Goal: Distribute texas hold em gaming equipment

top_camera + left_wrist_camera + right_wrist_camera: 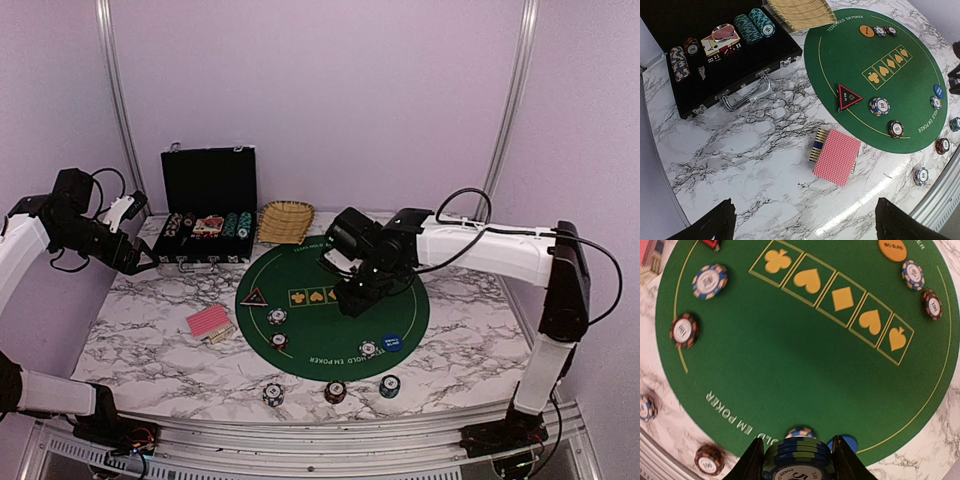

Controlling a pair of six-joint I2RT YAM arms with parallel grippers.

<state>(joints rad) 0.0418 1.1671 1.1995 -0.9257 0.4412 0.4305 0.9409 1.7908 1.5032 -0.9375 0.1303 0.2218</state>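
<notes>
Green felt fills the right wrist view: the round poker mat [790, 365] lies below the right tool [797, 462], whose jaws are clamped on a short chip stack [797, 452] of green and blue. From above, this tool hangs over the mat's right half, clear of the felt.

Loose chips [879, 106] already sit singly around the mat's rim, and three more lie on the marble table [150, 350] near its front edge. The black-red triangle [848, 97] rests at the mat's left edge, the orange disc [892, 250] at the far side and the blue disc [938, 91] near the front right. The card deck [836, 156] lies on the table just left of the mat. The left tool [132, 258] hovers wide open and empty near the black case [208, 180].

A chip delivery appears to be in hand. The next move calls for lowering the stack level onto a free seat position, then opening gently so it does not topple.
</notes>
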